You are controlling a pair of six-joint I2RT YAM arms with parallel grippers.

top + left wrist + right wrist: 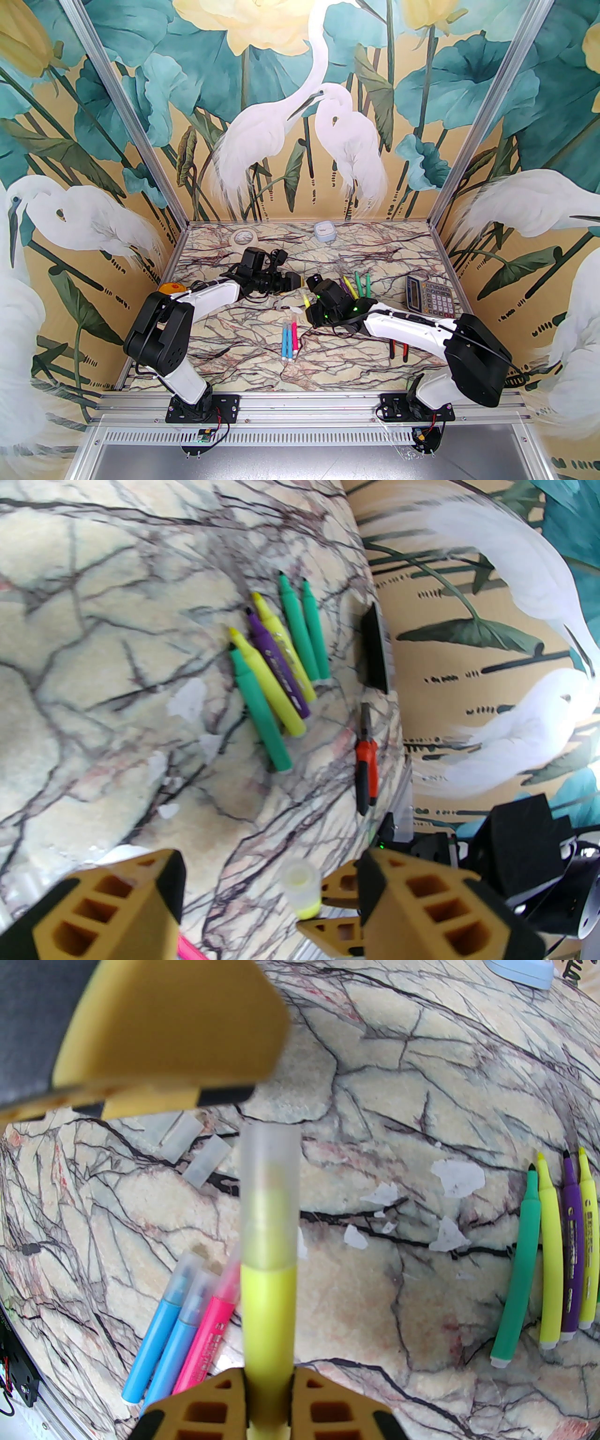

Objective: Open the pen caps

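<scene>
R arm bent in over mid worktop; my right pincer clamps yellow marker, cap on. L arm reaches across, left pincer wide open w/ cap between fingers.

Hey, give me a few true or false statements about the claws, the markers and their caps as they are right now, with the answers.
1. The right claw grips a yellow marker with its cap on. True.
2. The left claw is shut on that cap. False: it is open, its fingers on either side of the cap.
3. The two blue markers and the pink marker are uncapped. False: all three wear caps.
4. Loose caps lie on the table. True.
5. The purple marker is capped. False: its tip is bare.
</scene>
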